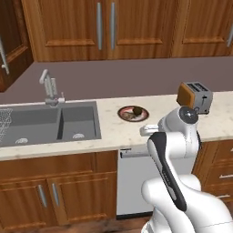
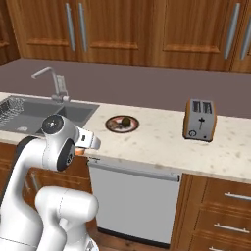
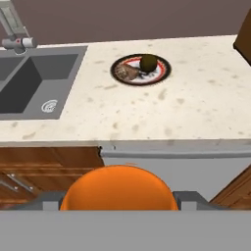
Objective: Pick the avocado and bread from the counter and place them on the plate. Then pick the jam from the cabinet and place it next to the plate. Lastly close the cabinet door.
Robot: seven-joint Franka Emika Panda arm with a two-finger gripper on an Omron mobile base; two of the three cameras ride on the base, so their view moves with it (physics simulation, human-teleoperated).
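The plate (image 3: 165, 66) lies on the speckled counter (image 3: 98, 112), right of the sink. On it rest the dark green avocado (image 3: 148, 62) and, to its left, the brown bread (image 3: 127, 72). Both also appear on the plate (image 1: 122, 110) from the base. My gripper (image 3: 117, 198) hovers in front of the counter's edge, above the level of its top, shut on the jam (image 3: 117, 184), an orange round-topped jar between its fingers. The cabinet (image 1: 104, 27) with two long bar handles hangs above the counter. At the far left a cabinet door (image 1: 11, 41) stands at an angle.
A grey double sink (image 1: 45, 123) with a faucet (image 1: 50, 88) lies left of the plate. A toaster (image 2: 200, 120) stands on the counter to the right. Below the counter edge are a white dishwasher front (image 2: 132, 196) and wooden drawers (image 2: 220, 211).
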